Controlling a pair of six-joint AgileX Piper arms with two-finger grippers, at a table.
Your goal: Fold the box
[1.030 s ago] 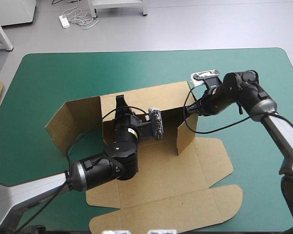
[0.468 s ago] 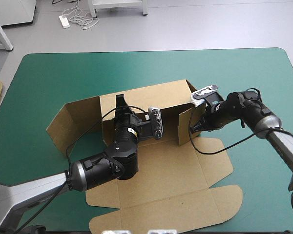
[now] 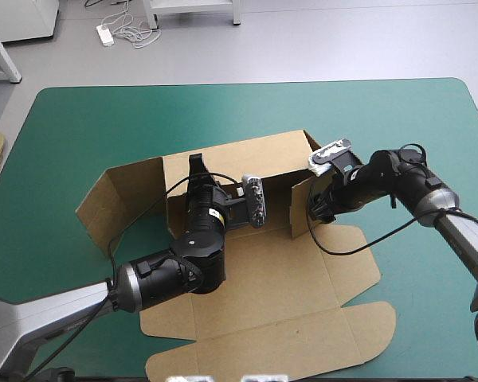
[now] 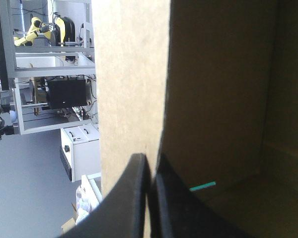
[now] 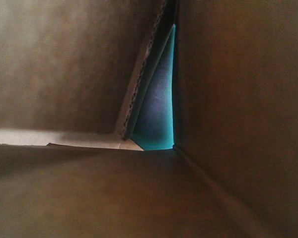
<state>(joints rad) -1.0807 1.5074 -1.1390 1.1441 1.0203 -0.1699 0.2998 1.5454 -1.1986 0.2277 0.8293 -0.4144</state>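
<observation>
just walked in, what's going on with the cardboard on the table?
Two arms are partway through folding a brown box on the teal-green table. The left gripper is shut by the raised back wall, not holding it. The right gripper is at the right side flap, which stands upright near the back wall's end. The left side flap splays outward, and the front panels lie flat.

Left tool point(image 4: 150, 166) shut by box point(image 4: 131, 74) wall
</observation>
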